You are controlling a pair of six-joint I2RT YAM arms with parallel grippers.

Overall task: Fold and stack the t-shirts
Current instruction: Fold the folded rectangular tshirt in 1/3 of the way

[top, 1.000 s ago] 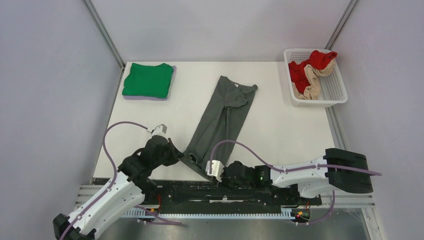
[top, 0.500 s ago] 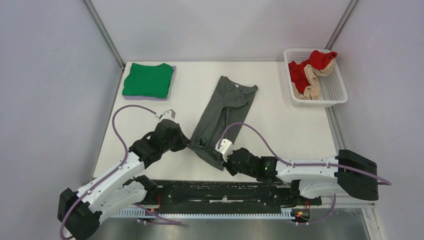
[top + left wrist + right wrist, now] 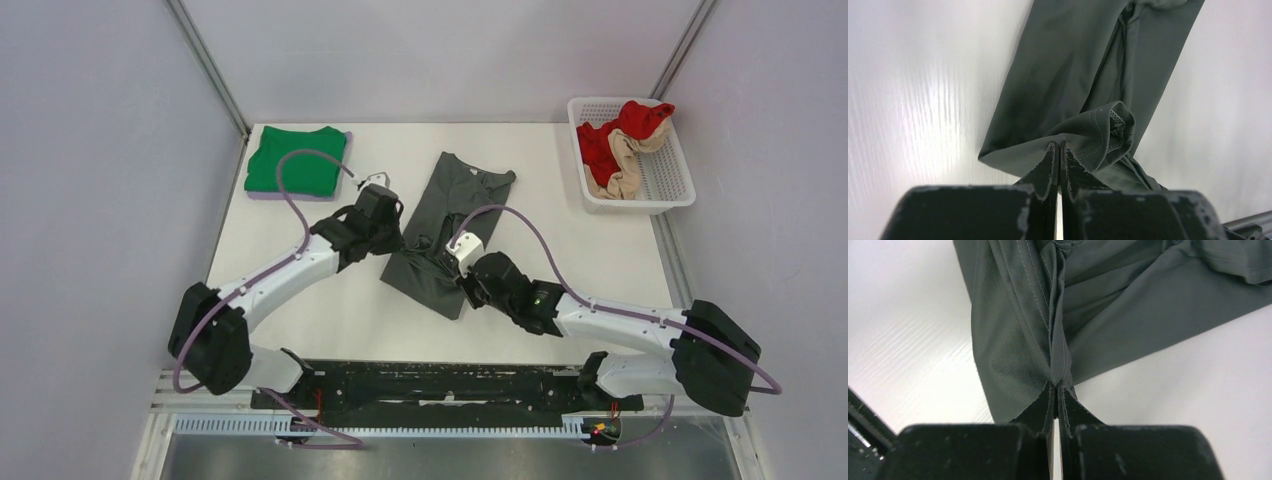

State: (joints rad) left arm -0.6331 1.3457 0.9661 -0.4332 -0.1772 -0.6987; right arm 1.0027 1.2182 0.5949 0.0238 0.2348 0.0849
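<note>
The dark grey t-shirt (image 3: 455, 200) lies as a long folded strip on the white table (image 3: 560, 250), its near end lifted and doubled back over its middle. My left gripper (image 3: 398, 240) is shut on the hem of that end, which also shows in the left wrist view (image 3: 1083, 135). My right gripper (image 3: 452, 258) is shut on the same end's other corner, pinched cloth showing in the right wrist view (image 3: 1058, 365). The bright green t-shirt (image 3: 296, 160) lies folded at the far left corner, on top of a lilac folded cloth.
A white lattice basket (image 3: 665, 180) at the far right holds a red garment (image 3: 625, 128) and a beige garment (image 3: 625, 165). Grey walls close in the table on both sides and behind. A black rail (image 3: 440, 385) runs along the near edge.
Both grippers have carried the grey t-shirt's near end away from the table's front edge toward the collar end, doubling the strip over itself. Both arms have stretched forward.
</note>
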